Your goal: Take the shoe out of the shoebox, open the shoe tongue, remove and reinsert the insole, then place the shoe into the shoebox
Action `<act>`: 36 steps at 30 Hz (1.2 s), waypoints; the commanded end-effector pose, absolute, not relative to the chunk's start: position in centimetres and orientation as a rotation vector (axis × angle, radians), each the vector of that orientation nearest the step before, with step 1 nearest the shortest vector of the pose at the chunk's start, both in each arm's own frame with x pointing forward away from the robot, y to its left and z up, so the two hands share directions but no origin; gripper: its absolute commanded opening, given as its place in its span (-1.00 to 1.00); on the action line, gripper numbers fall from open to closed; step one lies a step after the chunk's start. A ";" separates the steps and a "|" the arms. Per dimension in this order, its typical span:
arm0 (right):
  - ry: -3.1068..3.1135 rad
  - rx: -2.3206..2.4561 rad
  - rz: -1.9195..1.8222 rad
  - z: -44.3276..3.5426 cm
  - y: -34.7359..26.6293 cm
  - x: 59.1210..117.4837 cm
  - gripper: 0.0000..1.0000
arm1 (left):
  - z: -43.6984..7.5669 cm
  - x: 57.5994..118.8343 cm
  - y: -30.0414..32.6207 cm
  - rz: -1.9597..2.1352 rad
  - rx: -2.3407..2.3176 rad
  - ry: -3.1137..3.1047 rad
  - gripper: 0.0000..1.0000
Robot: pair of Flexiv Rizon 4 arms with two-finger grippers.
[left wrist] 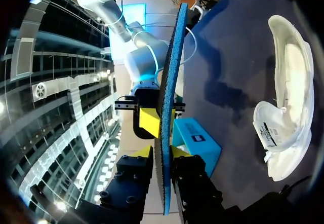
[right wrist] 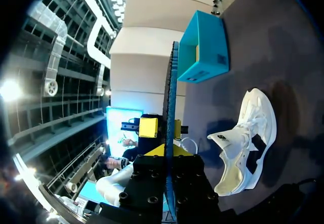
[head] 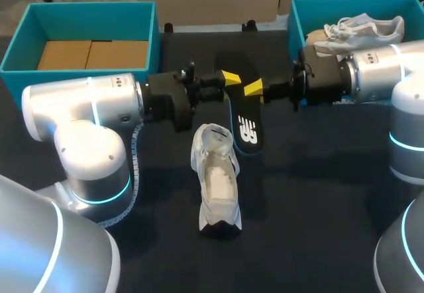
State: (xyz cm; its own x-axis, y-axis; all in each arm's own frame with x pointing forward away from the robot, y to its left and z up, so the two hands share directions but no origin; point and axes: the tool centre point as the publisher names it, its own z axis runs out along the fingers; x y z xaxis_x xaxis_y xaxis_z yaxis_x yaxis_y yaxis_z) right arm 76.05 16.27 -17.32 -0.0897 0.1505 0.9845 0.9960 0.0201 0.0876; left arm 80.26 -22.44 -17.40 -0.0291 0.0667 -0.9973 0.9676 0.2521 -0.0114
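A teal shoebox stands far left. A second box far right holds a spare shoe. My left gripper and right gripper meet mid-table, both clamped on the insole (white logo visible, no legible lettering). The white shoe lies on the table just beside the insole.

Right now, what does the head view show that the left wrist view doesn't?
Only the head view: the left shoebox with no shoe in it, the second shoe in the right shoebox, and the insole's black top. Only the left wrist view: the insole's blue textured underside, nearly edge-on. Both: the white shoe on the table, and the left gripper and right gripper shut on the insole.
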 end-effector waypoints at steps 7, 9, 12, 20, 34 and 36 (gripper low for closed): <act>-1.394 -1.270 -1.190 -17.3 16.4 76.0 -1.00 | -17.6 80.8 -23.0 -0.982 1.071 1.392 -0.65; -1.394 -1.270 -1.190 -17.3 16.4 76.0 -1.00 | -17.6 80.9 -23.0 -0.982 1.073 1.390 -0.61; -1.394 -1.270 -1.190 -17.3 16.4 76.0 -1.00 | -17.6 81.0 -23.1 -0.981 1.076 1.387 -0.72; -1.394 -1.270 -1.190 -17.3 16.4 76.0 -1.00 | -17.6 81.2 -23.2 -0.984 1.092 1.372 -1.00; -1.596 -1.195 -1.143 -16.9 13.1 74.5 1.00 | -17.8 79.7 -20.7 -1.023 1.146 1.400 -1.00; -1.653 -1.169 -1.117 -16.9 12.2 74.3 1.00 | -17.8 79.3 -19.8 -1.044 1.153 1.412 -1.00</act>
